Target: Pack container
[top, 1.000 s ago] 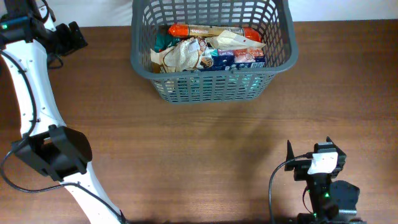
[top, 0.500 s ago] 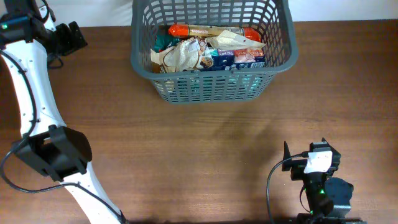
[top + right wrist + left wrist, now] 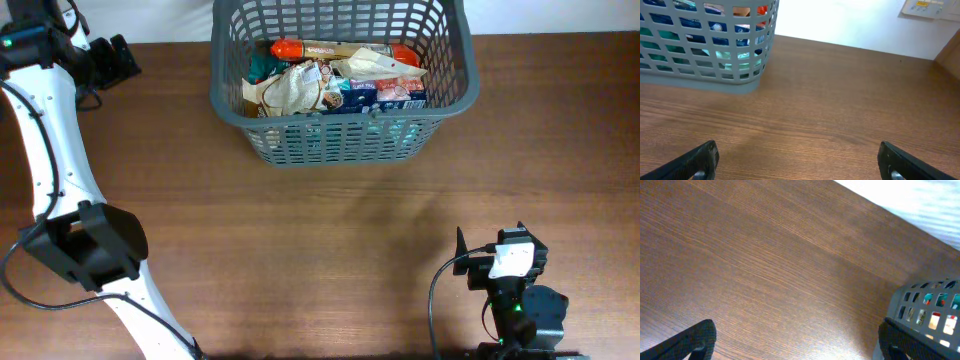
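The container (image 3: 226, 103) is a dark grey lattice basket at the back middle of the table, holding several snack packages, among them an orange-ended pack (image 3: 300, 48) and a blue one (image 3: 385, 95). Its corner shows in the left wrist view (image 3: 920, 305) and its side in the right wrist view (image 3: 705, 55). My left gripper (image 3: 797, 345) is open and empty over bare wood at the far left (image 3: 115, 60). My right gripper (image 3: 799, 162) is open and empty near the front right (image 3: 462, 245), well short of the container.
The wooden table (image 3: 320, 240) stretches between the container and the right arm. A white wall (image 3: 850, 22) lies behind the table's far edge. The left arm's white links (image 3: 50, 150) run down the left side.
The right arm has come down slightly from one second ago, then held still. The left arm and the container's contents have not moved.
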